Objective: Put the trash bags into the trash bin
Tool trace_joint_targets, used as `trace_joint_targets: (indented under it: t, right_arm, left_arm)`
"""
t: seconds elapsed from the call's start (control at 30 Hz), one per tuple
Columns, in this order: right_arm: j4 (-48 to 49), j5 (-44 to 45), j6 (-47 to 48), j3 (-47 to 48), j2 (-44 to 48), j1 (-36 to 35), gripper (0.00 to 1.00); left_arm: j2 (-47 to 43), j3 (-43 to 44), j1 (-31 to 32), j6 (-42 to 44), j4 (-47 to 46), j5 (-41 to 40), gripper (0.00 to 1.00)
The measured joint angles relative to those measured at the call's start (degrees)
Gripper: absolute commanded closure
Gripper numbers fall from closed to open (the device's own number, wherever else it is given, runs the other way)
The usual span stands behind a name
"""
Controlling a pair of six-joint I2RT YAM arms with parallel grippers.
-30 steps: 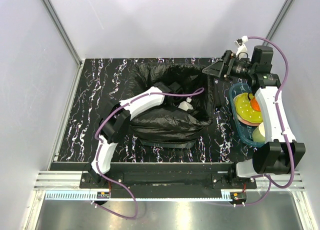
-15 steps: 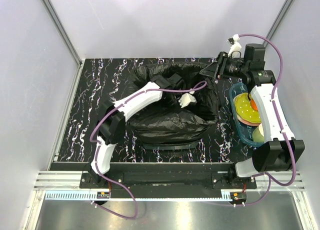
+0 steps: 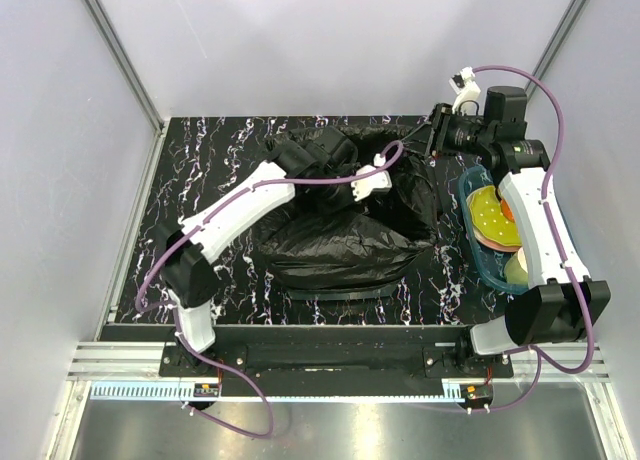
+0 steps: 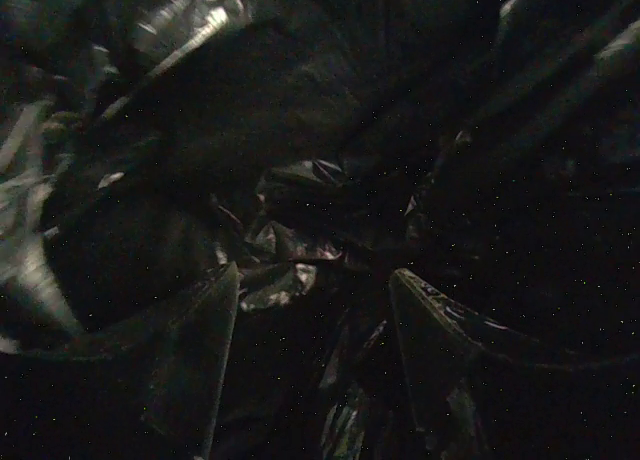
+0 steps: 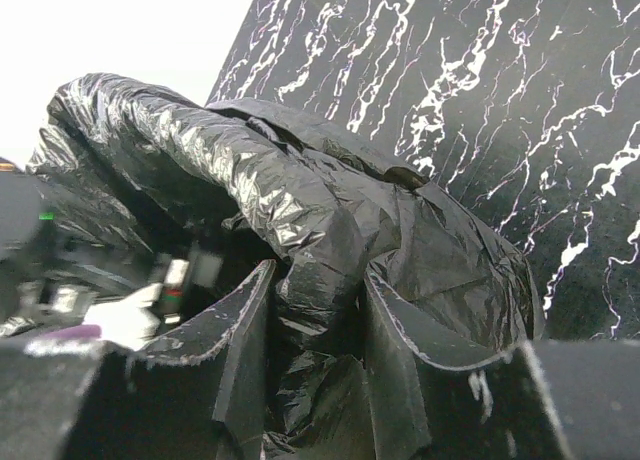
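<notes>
The black glossy trash bag (image 3: 340, 242) sits bulging in the middle of the marble table, its mouth open at the back. It covers the trash bin, whose lower front edge shows beneath the bag. My left arm reaches into the bag's mouth. In the left wrist view my left gripper (image 4: 315, 275) is open, with crumpled dark film (image 4: 290, 280) in and beyond the gap between its fingers. My right gripper (image 3: 430, 145) is at the bag's far right rim. In the right wrist view the right gripper (image 5: 318, 270) is shut on a rolled fold of the trash bag (image 5: 300, 210).
A shallow blue tray (image 3: 487, 265) lies along the right edge under my right arm, holding a yellow plate (image 3: 490, 217) and a pale round item (image 3: 518, 268). Grey walls enclose the table on three sides. Purple cables loop over both arms.
My left arm has stretched farther back and up into the bag's mouth. My right gripper has closed on the bag's right rim, and the bag's right side stands fuller.
</notes>
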State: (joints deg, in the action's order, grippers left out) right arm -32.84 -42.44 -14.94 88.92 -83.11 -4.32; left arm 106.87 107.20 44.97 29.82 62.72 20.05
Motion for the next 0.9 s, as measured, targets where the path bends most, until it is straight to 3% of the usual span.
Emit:
trace_joint_targets:
  t: [0.27,0.53,0.63,0.77,0.9]
  right_arm:
    - [-0.04,1.9,1.29,0.0,0.39,-0.74,0.51]
    - [-2.69,4.28,2.97,0.0,0.68,-1.05,0.25]
    - [-3.61,4.87,4.0,0.0,1.25,-1.05,0.22]
    - [-4.13,5.4,5.99,0.7,2.21,-1.05,0.2]
    - [-4.92,5.9,8.52,3.37,2.49,-1.05,0.19]
  left_arm:
    - [-8.92,0.09,-2.05,1.44,-3.91,5.14,0.29]
    - [-14.05,1.73,-6.99,-1.92,-8.13,12.07,0.24]
    - [-16.79,1.68,-8.63,-3.02,-9.22,12.85,0.25]
    - [-20.81,-0.39,-10.91,-7.21,-13.11,14.51,0.32]
    - [-25.09,-4.5,-16.39,-13.18,-19.19,19.65,0.5]
